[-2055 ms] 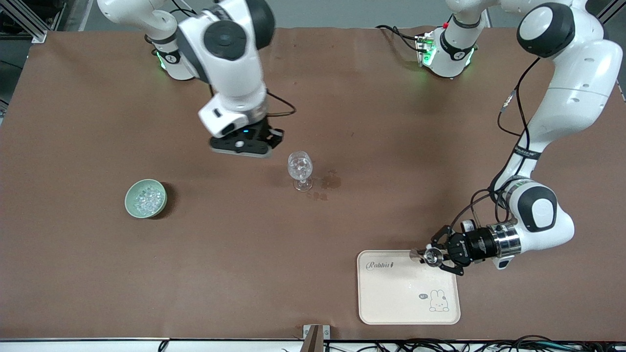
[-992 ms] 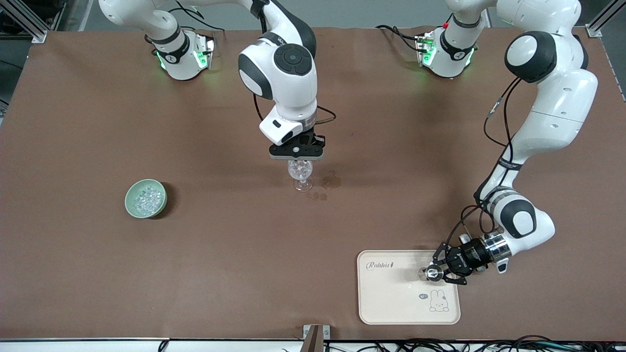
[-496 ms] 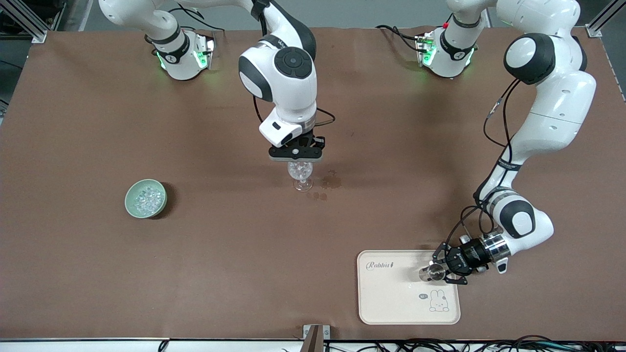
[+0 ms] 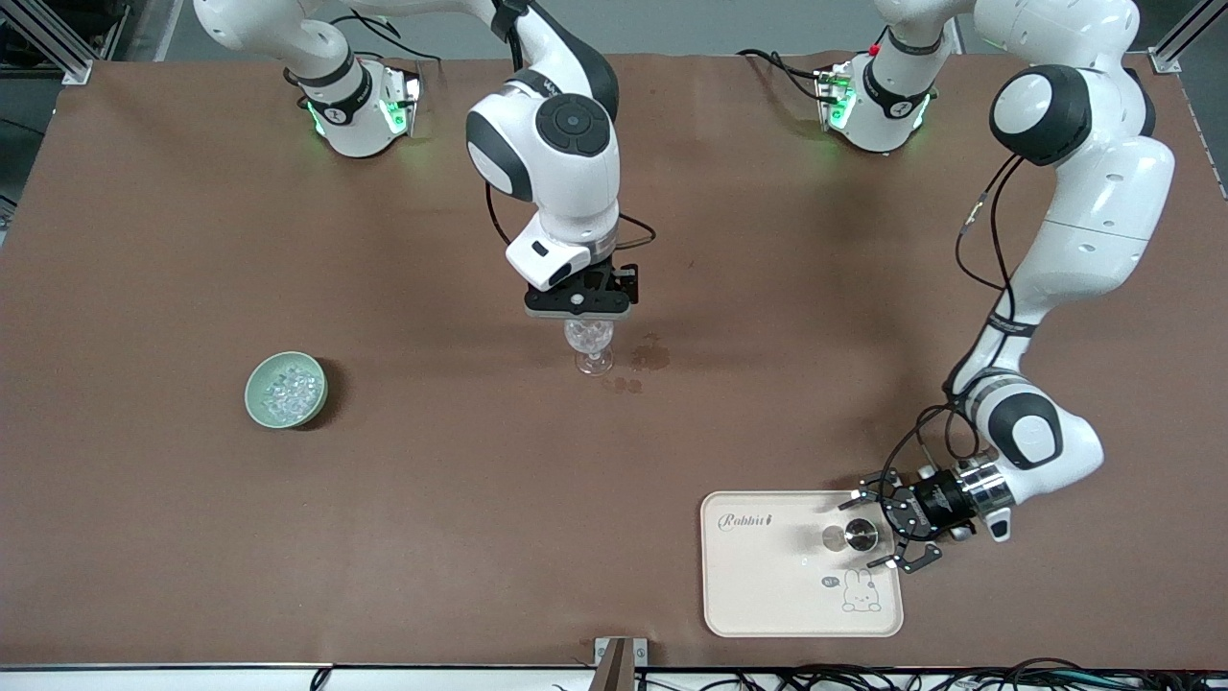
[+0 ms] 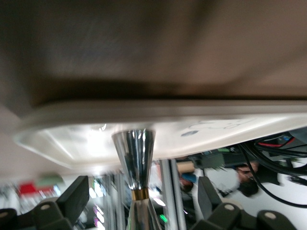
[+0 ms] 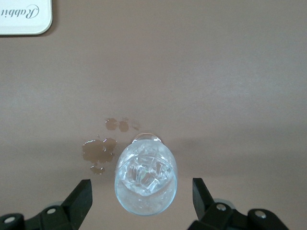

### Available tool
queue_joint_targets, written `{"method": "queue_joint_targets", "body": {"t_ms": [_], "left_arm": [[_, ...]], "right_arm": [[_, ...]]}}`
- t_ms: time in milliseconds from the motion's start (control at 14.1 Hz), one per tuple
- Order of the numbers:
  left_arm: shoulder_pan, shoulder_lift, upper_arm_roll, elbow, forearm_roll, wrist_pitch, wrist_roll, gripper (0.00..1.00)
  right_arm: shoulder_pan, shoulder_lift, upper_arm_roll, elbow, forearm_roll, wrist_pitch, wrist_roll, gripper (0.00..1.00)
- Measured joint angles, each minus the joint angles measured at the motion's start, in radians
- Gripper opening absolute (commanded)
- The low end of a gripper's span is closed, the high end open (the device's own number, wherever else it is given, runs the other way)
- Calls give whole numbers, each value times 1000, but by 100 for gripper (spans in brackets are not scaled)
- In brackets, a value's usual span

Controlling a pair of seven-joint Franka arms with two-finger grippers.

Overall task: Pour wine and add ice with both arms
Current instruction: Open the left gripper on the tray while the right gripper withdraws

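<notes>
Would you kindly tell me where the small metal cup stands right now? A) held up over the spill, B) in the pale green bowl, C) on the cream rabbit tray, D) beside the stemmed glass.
C: the small metal cup stands on the cream rabbit tray, with the left gripper open around it and not clamping it.

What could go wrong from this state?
1. The right pincer hangs open just over the glass, which holds ice on a thin stem; a sideways nudge could tip it.
2. Wet spots lie beside the glass's foot, so it may slide if bumped.
3. The left pincer is open around the metal cup on the tray; a finger could catch it and knock it over.
</notes>
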Motion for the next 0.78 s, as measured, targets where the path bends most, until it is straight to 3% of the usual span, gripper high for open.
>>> {"method": "queue_joint_targets", "body": {"t_ms": [283,496,638,780], "left_arm": [[44,-104,4,1,406,-165,-14,100],[55,-201,-7,3,693,-341,-12,100],[50,-275,-41,4,803,-445,-11,100],[49,-348,-86,5,839,-514,-11,100]], "right_arm": [[-31,-8,-19,8,-2,0,0,100],[-128,-60,-24,19,-7,-47,-40,100],[-208,-111,-26,19,-7,-125,-138,100],[-296,-166,-28,1,-7,-169,-248,100]]}}
